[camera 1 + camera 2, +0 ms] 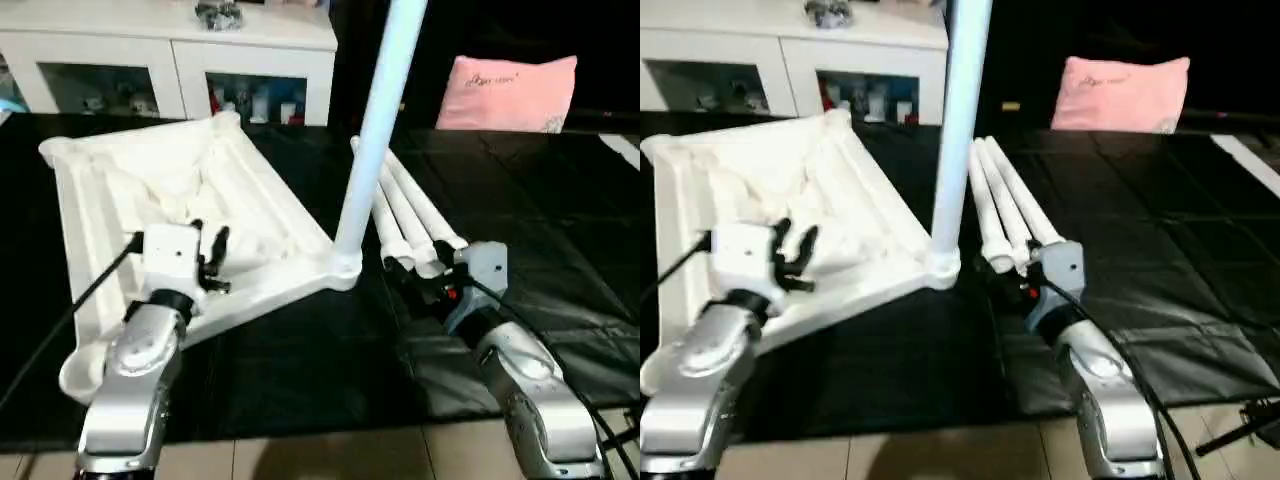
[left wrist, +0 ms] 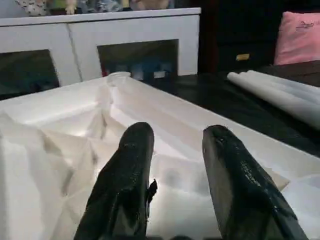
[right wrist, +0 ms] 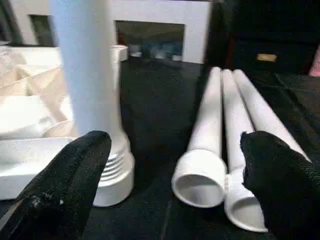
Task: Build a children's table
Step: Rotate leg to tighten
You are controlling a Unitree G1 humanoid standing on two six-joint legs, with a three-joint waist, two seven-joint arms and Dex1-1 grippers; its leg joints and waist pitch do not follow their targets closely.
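Observation:
The white tabletop lies upside down on the black mat, ribbed underside up. One white leg stands upright in its near right corner socket. Three more legs lie side by side on the mat just right of it, open ends toward me. My left gripper hovers over the near part of the ribbed underside, its fingers apart with nothing between them. My right gripper is wide open just in front of the lying legs' open ends, beside the upright leg's base, holding nothing.
A white cabinet with glass doors stands behind the mat. A pink pillow sits at the back right. The black mat stretches to the right; the tiled floor shows at the near edge. A black cable runs from my left wrist.

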